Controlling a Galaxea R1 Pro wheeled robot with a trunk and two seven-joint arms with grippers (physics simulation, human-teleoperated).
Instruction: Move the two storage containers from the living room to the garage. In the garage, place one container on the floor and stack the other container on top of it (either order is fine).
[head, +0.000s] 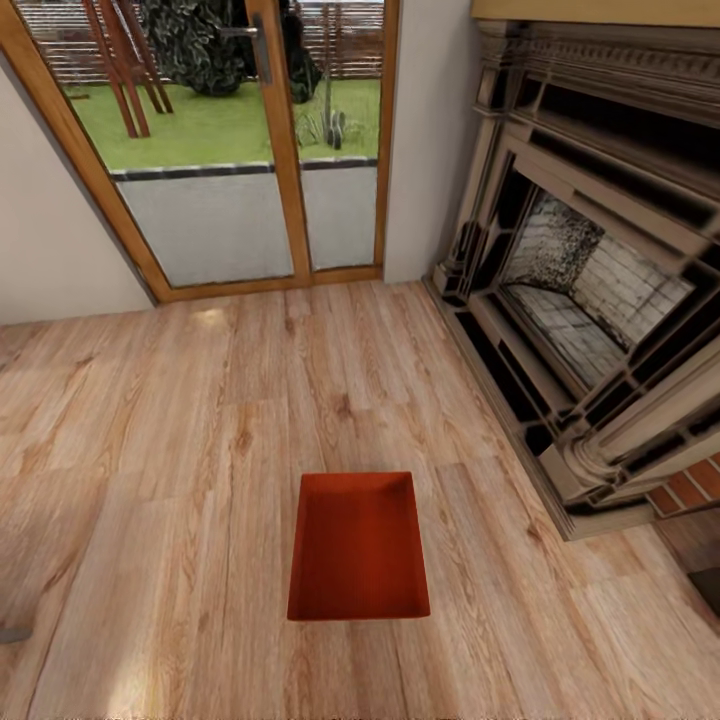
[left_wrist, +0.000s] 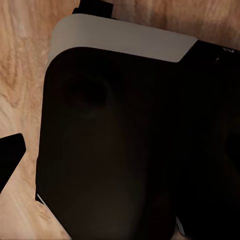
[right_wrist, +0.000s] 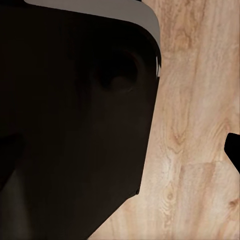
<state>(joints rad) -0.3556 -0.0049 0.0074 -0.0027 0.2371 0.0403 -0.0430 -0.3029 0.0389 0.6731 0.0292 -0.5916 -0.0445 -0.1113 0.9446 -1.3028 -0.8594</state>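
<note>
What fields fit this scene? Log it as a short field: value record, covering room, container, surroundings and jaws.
room: living room, light wood-plank floor
container: one orange-red storage container, open-topped and empty, flat on the planks, nothing touching it
fireplace: brick fireplace to the robot's right of the container
doors: wood-framed glass doors ahead, lawn beyond
wrist views: dark robot body over wood floor
jaws: state cannot be told
task stage: container not yet picked up

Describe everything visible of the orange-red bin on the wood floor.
The orange-red rectangular open-topped bin looks like smooth plastic, with low straight walls and a flat, empty bottom. It sits upright and level on the light wood-plank floor, its long side running away from the camera, between glass doors and a fireplace. Nothing touches it but the floor.
</note>
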